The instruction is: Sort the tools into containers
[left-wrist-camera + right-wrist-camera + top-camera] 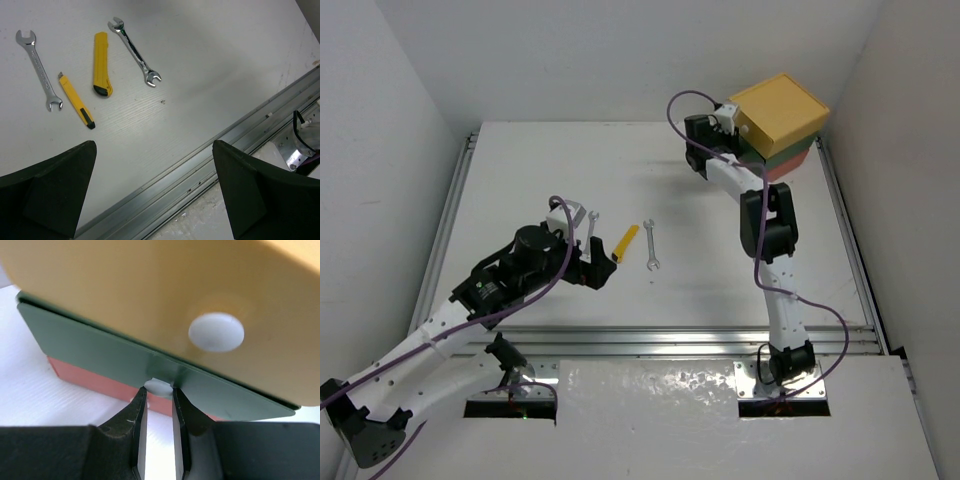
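Observation:
The stacked drawers (782, 120), yellow over green over red-orange, stand at the far right. My right gripper (738, 135) is at their front. In the right wrist view it (159, 392) is shut on the green drawer's white knob (158, 385), below the yellow drawer's knob (216, 332). My left gripper (603, 270) is open and empty, just above the table near the tools. Its wrist view shows two silver wrenches (39, 69) (135, 51), the flat yellow cutter (101, 63) and the thin yellow-black cutter (75, 100). The black-green screwdrivers are out of view.
From above, one wrench (651, 246) and the flat cutter (627, 243) lie mid-table, and another wrench (592, 225) is partly behind my left arm. An aluminium rail (200, 165) runs along the near table edge. White walls enclose the table on three sides.

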Tool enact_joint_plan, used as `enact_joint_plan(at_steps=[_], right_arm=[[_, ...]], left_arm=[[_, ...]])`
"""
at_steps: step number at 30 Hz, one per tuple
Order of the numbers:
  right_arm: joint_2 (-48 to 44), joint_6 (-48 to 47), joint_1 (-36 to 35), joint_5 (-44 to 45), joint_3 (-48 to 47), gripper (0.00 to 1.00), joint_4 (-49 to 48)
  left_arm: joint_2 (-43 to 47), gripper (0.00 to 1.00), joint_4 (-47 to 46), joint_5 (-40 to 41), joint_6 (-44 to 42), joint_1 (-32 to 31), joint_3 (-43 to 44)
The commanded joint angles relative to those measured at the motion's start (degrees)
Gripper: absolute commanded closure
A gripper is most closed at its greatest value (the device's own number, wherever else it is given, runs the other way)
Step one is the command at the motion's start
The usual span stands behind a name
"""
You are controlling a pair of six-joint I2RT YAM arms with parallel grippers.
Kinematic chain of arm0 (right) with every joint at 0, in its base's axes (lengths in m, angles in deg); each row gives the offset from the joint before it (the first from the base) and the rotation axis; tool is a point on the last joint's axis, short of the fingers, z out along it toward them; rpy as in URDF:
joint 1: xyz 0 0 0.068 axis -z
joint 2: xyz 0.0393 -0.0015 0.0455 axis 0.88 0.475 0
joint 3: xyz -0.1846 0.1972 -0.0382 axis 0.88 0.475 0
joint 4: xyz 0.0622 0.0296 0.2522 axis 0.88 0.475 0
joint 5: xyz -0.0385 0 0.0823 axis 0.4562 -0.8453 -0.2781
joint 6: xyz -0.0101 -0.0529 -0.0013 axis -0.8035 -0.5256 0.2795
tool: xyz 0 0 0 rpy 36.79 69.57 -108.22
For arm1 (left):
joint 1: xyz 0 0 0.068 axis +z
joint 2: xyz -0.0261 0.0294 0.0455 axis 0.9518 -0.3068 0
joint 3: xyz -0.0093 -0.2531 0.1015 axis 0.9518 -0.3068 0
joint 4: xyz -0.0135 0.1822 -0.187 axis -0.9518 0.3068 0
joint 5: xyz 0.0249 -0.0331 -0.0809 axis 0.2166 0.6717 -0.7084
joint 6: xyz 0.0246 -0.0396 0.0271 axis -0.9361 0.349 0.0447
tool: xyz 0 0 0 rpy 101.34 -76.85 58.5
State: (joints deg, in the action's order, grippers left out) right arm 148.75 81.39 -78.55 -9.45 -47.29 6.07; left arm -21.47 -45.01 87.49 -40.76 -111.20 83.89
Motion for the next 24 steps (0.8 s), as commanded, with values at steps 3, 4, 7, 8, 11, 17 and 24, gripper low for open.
enact_joint_plan(at_steps=[3,4,7,8,11,17,24], right_arm=[[-2.3,-2.6,-2.9,1.6,0.1,0.99,-7.2],[-2.4,-2.6,-3.0,1.6,0.2,0.99,-7.3],[-2.6,-2.8,-3.9,1.8,0.5,0.99,-7.4],[-3.0,-2.9,-4.4,1.9,1.5,0.99,-7.4],[-4.9,-2.0,-5.8,2.5,5.2,0.99,-10.0],[-7.6,4.7,-7.3,1.5,8.3,0.99,-5.4],[-10.0,6.7,-7.7,-3.7,9.9,0.51,-3.0]], left_arm=[[1.1,0.0,-2.5,-0.2,-0.4,-0.8,-0.1],[1.1,0.0,-2.5,-0.2,-0.4,-0.8,-0.1],[1.3,0.0,-2.5,-0.2,-0.4,-1.0,-0.1],[1.3,0.0,-2.5,-0.2,-0.4,-1.0,-0.1],[1.4,0.0,-2.5,-0.2,-0.4,-1.1,-0.1],[1.5,0.0,-2.4,-0.1,-0.4,-1.2,-0.1],[1.6,0.0,-2.4,0.2,-0.4,-1.5,-0.2]])
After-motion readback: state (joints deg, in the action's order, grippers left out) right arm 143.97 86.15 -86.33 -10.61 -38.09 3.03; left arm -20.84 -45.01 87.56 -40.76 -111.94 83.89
